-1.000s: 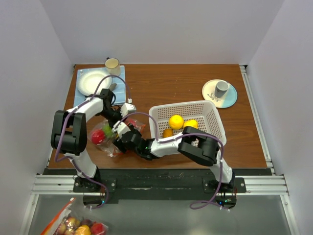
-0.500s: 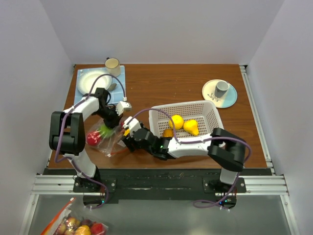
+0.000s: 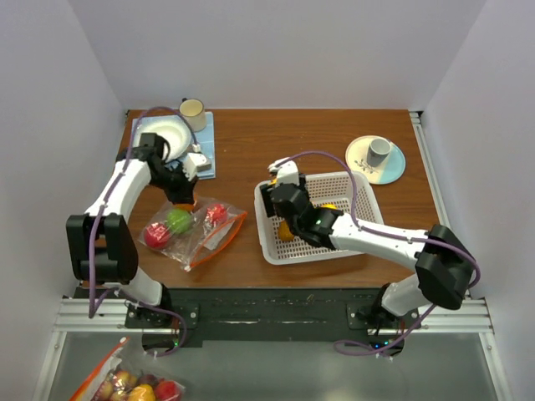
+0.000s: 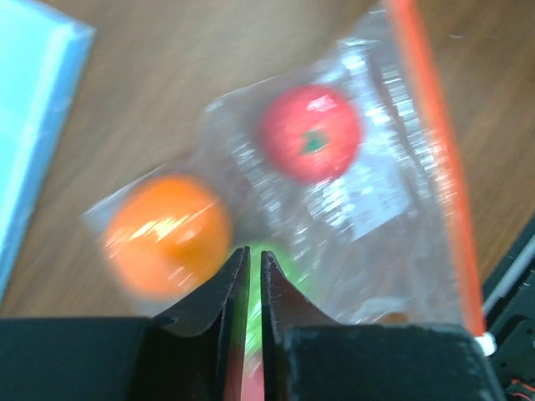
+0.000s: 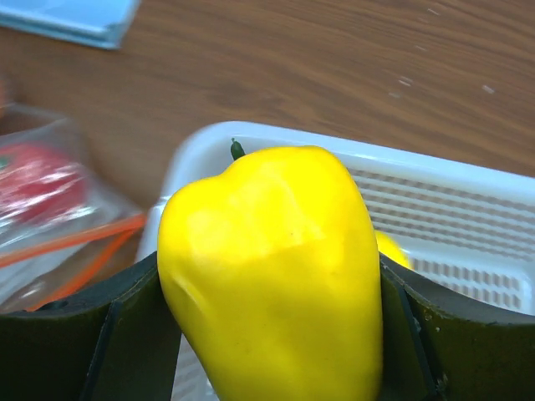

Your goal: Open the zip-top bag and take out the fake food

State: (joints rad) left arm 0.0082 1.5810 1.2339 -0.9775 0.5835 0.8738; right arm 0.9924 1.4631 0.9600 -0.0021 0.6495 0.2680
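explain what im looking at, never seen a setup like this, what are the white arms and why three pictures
Two white robot arms are bolted at the near edge of a wooden table. The wide picture comes from a fixed camera above them; the two close-ups come from a camera on each wrist. On the table lie a zip-top bag with fake food inside, a white basket, and plates with cups at the far corners. The left arm's fingers are nearly closed, held above the bag. The right arm's fingers hold a yellow pepper above the basket's edge.
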